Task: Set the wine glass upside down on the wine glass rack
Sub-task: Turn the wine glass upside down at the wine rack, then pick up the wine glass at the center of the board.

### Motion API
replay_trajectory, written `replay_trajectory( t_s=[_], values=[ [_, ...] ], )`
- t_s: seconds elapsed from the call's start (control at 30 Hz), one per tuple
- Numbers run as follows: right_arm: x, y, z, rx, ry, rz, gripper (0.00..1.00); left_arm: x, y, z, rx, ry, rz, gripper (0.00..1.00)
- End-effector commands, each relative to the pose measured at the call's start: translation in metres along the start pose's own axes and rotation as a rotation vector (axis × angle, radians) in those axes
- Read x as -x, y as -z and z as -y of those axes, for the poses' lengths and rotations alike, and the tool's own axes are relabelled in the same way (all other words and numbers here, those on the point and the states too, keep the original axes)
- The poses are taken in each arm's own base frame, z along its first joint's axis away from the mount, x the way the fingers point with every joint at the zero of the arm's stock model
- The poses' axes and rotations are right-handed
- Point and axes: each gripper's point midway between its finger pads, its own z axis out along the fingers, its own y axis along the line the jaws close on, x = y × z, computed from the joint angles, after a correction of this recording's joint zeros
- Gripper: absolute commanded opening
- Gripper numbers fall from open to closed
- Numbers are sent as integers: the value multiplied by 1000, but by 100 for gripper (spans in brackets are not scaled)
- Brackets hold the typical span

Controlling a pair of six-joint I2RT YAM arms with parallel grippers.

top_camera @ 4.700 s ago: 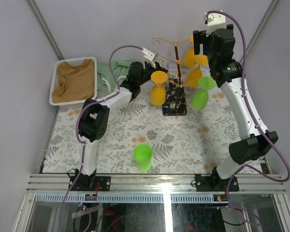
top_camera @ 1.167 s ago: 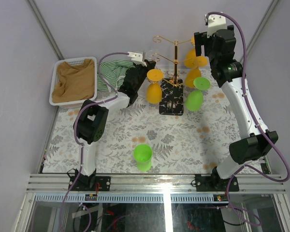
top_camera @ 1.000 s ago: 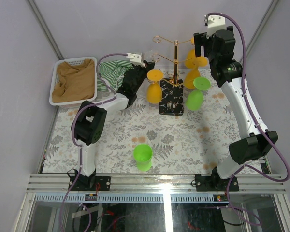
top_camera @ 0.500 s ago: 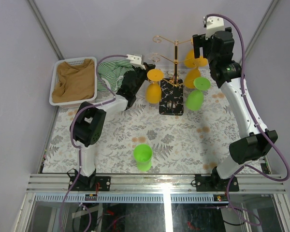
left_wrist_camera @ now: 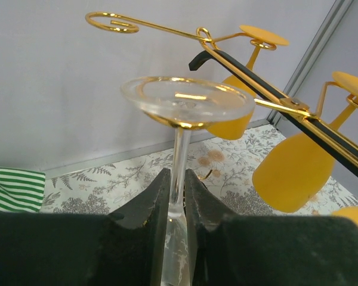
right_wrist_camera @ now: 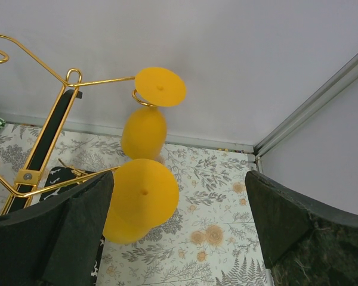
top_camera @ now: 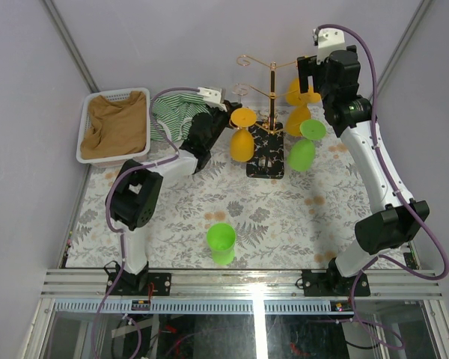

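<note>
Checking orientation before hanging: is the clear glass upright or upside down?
Upside down: the clear glass has its round foot on top, and the stem runs down between the left fingers.

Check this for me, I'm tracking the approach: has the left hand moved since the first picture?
Yes. The left hand has shifted left, toward the white basket and away from the rack's post.

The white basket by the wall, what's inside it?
A crumpled brown cloth fills the white basket. It covers the whole bottom, so anything lying underneath the cloth is hidden.
</note>
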Motion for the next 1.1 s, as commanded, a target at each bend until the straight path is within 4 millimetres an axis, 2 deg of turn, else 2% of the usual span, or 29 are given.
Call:
replay_trajectory(
  t_s=[0.0,0.13,0.23,0.4,0.57,0.77,0.97,1.07],
  values=[
    [30,17,13,-22,-40,88,98,18,6,4,-2,-27,50,15],
    [29,17,13,-21,-40,87,98,12,10,-3,31,-55,24,18],
    [30,17,13,-21,-39,88,99,9,16,-6,41,-59,18,28],
    [31,18,14,-20,-36,89,98,7,20,-6,44,-60,-3,32],
    [32,21,16,-28,-28,88,99,6,33,-17,105,-78,-25,47],
    [31,23,17,-24,-35,72,99,1,66,-47,261,-94,-81,60],
    [31,22,14,-12,-45,70,100,-12,105,-64,345,-96,-186,63],
    [31,23,15,-16,-44,63,100,-12,128,-67,388,-83,-255,64]
  ],
)
